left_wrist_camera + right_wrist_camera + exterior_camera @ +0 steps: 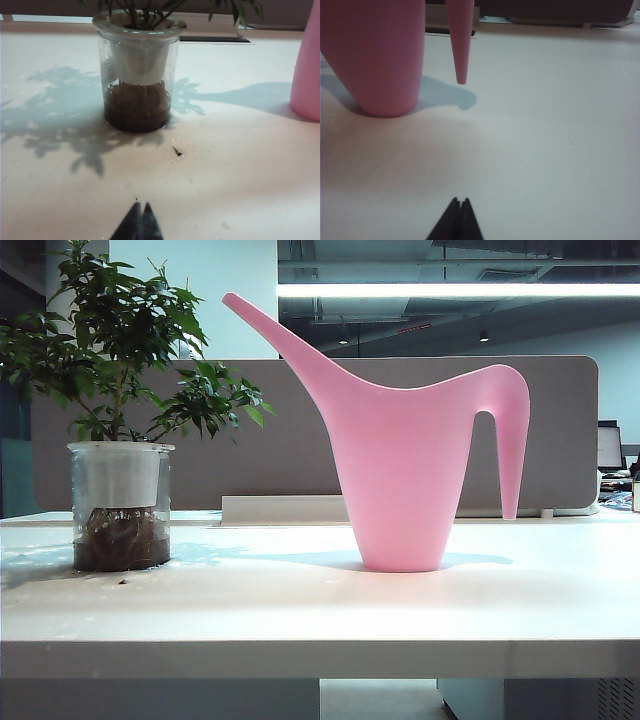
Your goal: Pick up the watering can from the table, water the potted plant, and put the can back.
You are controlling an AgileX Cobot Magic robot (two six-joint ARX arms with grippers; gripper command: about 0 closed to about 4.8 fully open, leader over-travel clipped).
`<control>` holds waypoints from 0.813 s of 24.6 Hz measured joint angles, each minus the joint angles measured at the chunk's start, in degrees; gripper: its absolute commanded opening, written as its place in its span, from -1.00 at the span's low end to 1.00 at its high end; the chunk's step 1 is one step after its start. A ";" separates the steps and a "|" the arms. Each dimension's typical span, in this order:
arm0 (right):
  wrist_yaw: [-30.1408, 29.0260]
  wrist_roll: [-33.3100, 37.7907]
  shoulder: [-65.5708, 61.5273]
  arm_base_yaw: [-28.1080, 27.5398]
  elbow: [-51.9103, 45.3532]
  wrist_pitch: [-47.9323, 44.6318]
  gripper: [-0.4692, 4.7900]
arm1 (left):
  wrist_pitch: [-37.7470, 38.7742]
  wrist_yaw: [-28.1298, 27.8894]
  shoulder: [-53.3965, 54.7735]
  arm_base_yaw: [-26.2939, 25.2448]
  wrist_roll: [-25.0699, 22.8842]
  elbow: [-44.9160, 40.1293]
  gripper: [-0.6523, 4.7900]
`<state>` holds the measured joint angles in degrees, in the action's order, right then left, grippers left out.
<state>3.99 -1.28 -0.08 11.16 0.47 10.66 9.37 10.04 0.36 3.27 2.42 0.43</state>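
The pink watering can (405, 480) stands upright in the middle of the white table (300, 610), spout slanting up to the left, handle curving down on the right. The potted plant (120, 505) in its clear pot stands at the left. Neither arm shows in the exterior view. In the left wrist view my left gripper (141, 204) is shut and empty, low over the table, well short of the plant's pot (137, 75). In the right wrist view my right gripper (460, 200) is shut and empty, short of the can's body (375, 55) and handle tip (461, 50).
A small dark crumb of soil (177, 151) lies on the table in front of the pot. A grey partition (300, 430) runs along the table's back edge, with a monitor (609, 448) beyond it at the far right.
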 measured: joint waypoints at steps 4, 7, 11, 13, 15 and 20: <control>0.00 0.00 0.00 0.02 0.00 0.00 -0.84 | 0.00 0.00 0.00 0.00 0.00 0.00 -0.78; 0.00 0.00 0.00 0.00 0.00 0.00 -0.84 | 0.00 0.00 0.00 0.00 0.00 0.00 -0.78; 0.00 0.00 0.00 0.00 0.00 0.00 -0.84 | 2.01 0.00 0.02 0.00 0.00 0.85 -0.78; 0.00 0.00 0.00 0.00 0.00 -0.02 -0.84 | 7.80 0.02 2.16 0.00 -0.02 5.18 -0.78; 0.00 0.00 0.00 0.00 0.00 -0.02 -0.84 | 15.12 0.02 7.69 0.00 -0.02 12.15 -0.78; 0.00 0.00 0.00 0.00 0.00 -0.02 -0.84 | 25.09 0.00 20.41 0.04 -0.24 25.22 -0.78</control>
<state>3.99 -1.28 -0.08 11.16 0.47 10.63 34.46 10.04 20.78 3.31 2.17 25.65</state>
